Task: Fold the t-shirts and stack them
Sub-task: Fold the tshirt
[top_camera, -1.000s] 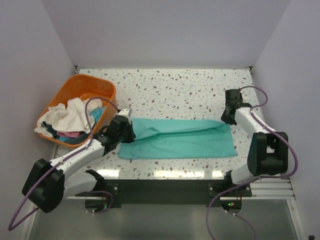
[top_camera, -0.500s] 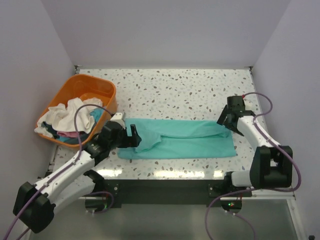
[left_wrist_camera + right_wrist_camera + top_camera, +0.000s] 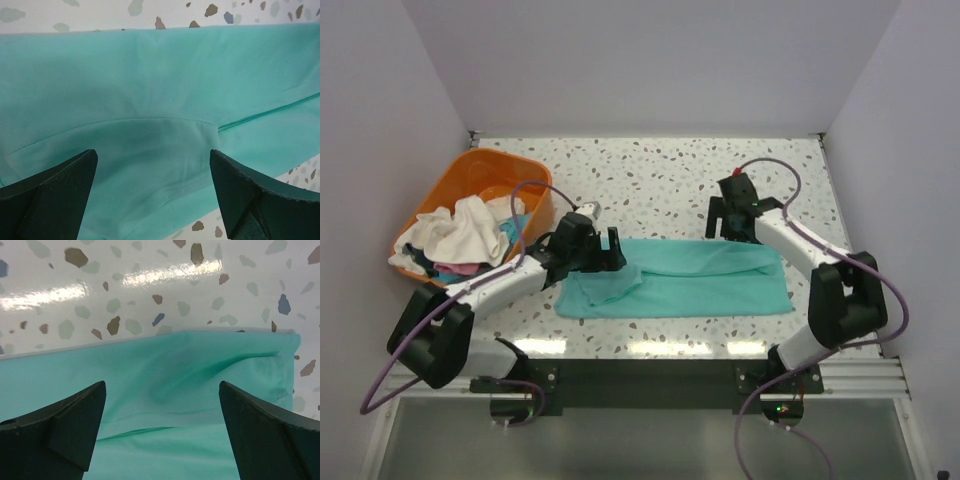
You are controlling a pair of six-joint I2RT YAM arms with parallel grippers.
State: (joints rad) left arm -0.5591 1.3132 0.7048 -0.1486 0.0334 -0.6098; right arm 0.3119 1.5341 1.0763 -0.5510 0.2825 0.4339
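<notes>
A teal t-shirt (image 3: pixel 690 277) lies flat on the speckled table, folded into a long strip. My left gripper (image 3: pixel 603 250) hovers open over its left end, where a folded flap lies. In the left wrist view the teal t-shirt (image 3: pixel 160 100) fills the frame between the spread black fingers (image 3: pixel 55 185), with nothing held. My right gripper (image 3: pixel 732 217) is open above the strip's far edge, right of centre. The right wrist view shows the teal t-shirt (image 3: pixel 165 405) and its far edge against the table, with the fingers (image 3: pixel 265 425) wide apart and empty.
An orange basket (image 3: pixel 534 186) at the left holds a heap of white, pink and blue clothes (image 3: pixel 460 235). Grey walls close in the table on three sides. The arm bases stand at the near edge.
Both grippers went from shut to open and let go of the shirt. The left gripper moved right onto the shirt's left end. The right gripper swung left along the far edge.
</notes>
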